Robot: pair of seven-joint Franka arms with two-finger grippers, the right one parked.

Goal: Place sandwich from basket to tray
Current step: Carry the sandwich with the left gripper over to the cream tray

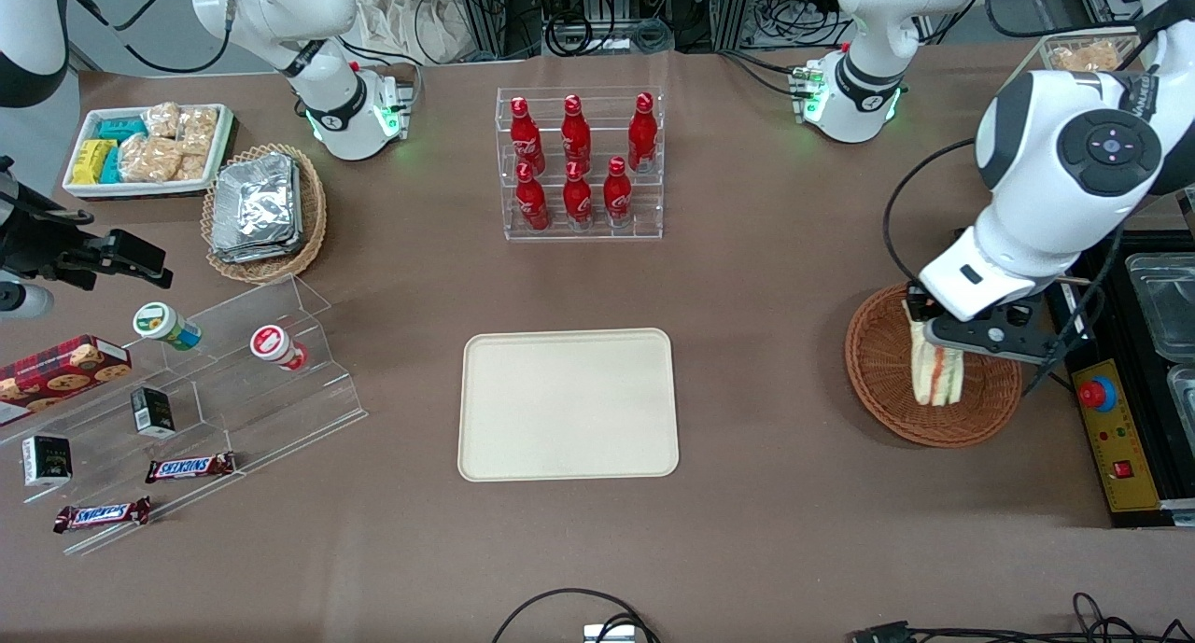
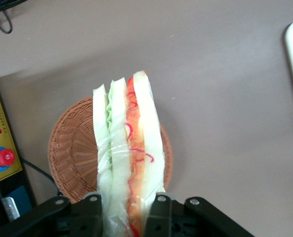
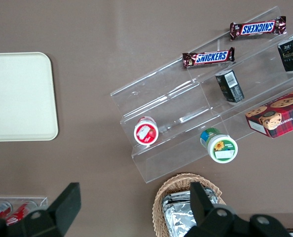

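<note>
Front overhead; wrists look down, perhaps closer.

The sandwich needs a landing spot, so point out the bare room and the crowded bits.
The tray is wholly bare. Open tabletop lies between it and the basket, and between it and the bottle rack. The gripper, jaws shut on the sandwich, hangs over the basket. The parked arm's end is crowded: acrylic shelf, foil-packet basket.

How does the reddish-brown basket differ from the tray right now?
The basket is round, woven, reddish-brown wicker; the tray is a flat, smooth, cream rectangle with rounded corners. The basket lies at the working arm's end, under the end effector shut on the sandwich; the tray sits mid-table. Both hold nothing.
</note>
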